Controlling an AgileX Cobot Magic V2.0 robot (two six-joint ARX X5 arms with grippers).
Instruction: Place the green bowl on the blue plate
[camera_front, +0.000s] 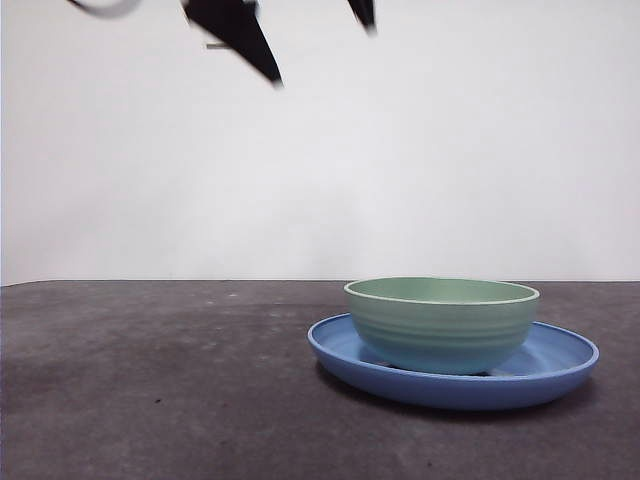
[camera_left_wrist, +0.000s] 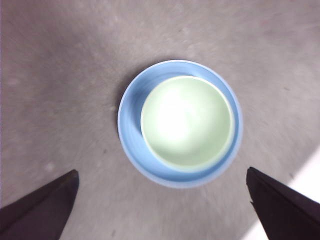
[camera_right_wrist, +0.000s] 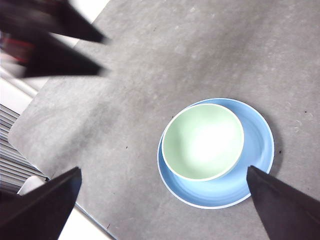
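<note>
Green bowl (camera_front: 441, 322) rests on blue plate (camera_front: 560, 368), well below both grippers' spread, empty fingers (camera_left_wrist: 40, 205).

Pale mint-green round bowl (camera_front: 441, 325): smooth, faintly ridged outside, soft satin sheen, plastic-like. Wide medium-blue round plate (camera_front: 560, 367): smooth, glossy. Dark grey table top (camera_front: 150, 380): matt, finely grainy, speckled. Black gripper jaws: matt.

Bright, even light from overhead. Glare whites out the green bowl (camera_left_wrist: 186, 121) interior in both wrist views. Dark gripper tips upper left, front view, motion-blurred. Soft shadow under the blue plate (camera_front: 540, 375). Left wrist view slightly soft.
</note>
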